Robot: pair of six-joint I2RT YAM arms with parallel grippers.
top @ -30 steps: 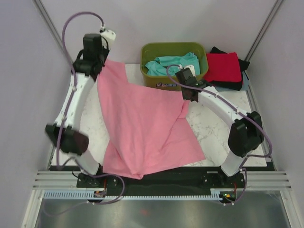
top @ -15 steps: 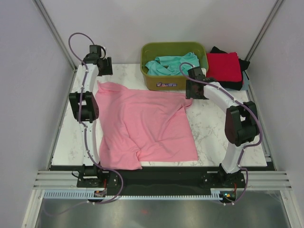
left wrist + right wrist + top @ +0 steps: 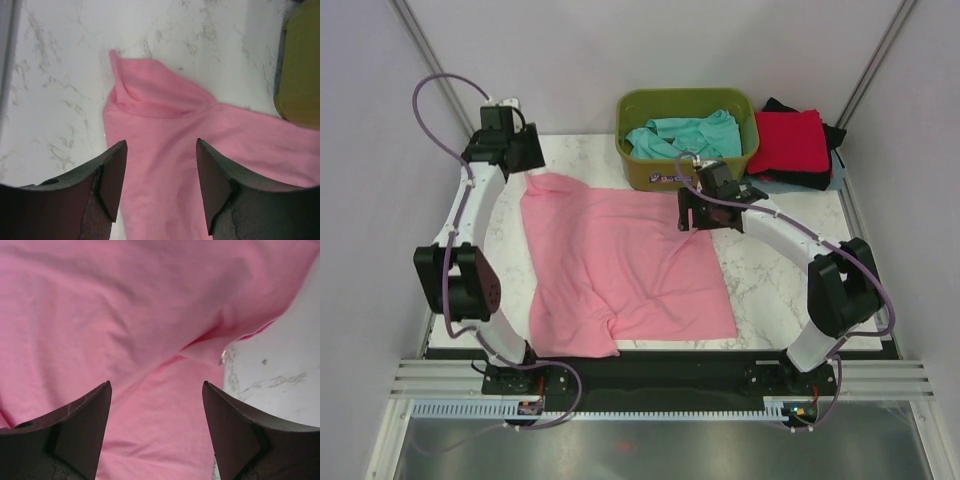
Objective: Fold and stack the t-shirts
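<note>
A pink t-shirt (image 3: 620,260) lay spread on the white surface (image 3: 780,270).
The left jaws stood partly open and the right jaws wide apart above its far corners, holding nothing.

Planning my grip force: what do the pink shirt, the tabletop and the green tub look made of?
The pink t-shirt: soft matte knit fabric, probably cotton; it lies in loose wrinkles. The tabletop: hard, smooth white surface with grey veining, marble or marble-look laminate. The green tub: likely moulded plastic, olive, with a rigid rounded rim.
</note>
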